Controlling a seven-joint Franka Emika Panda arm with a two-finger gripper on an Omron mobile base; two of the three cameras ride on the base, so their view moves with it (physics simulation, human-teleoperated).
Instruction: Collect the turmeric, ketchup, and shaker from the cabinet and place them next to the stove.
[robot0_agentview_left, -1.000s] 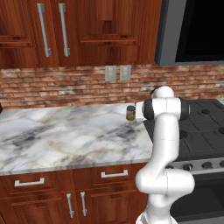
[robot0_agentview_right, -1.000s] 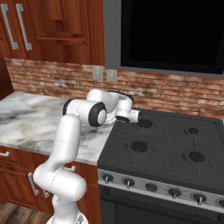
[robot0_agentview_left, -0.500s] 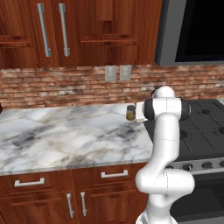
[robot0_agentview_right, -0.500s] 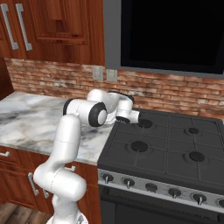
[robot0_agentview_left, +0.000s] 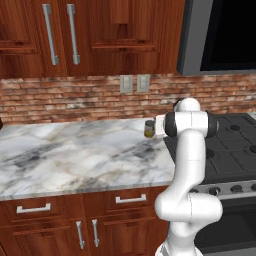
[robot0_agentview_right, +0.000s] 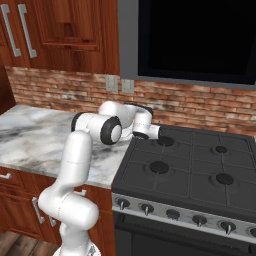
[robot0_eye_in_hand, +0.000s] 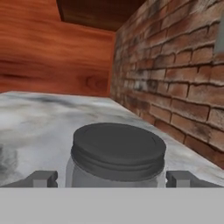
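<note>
The turmeric (robot0_eye_in_hand: 117, 157), a clear jar with a dark lid, stands upright on the marble counter (robot0_agentview_left: 75, 155), its long axis vertical and lid uppermost. It sits between the jaws, which stand wide on either side with a visible gap to the glass, so the jar rests on its own base and is not gripped. The gripper (robot0_eye_in_hand: 111, 179) points level across the counter, its fingertips (robot0_eye_in_hand: 41, 179) flanking the jar below the lid. Beyond the jaws the counter runs along the brick wall (robot0_eye_in_hand: 175, 78) to the reddish-brown cabinet (robot0_eye_in_hand: 52, 52). The jar stands just beside the left edge of the stove (robot0_agentview_right: 185, 170), judged to be its set-down spot; the ketchup and the shaker seemingly remain to be fetched.
</note>
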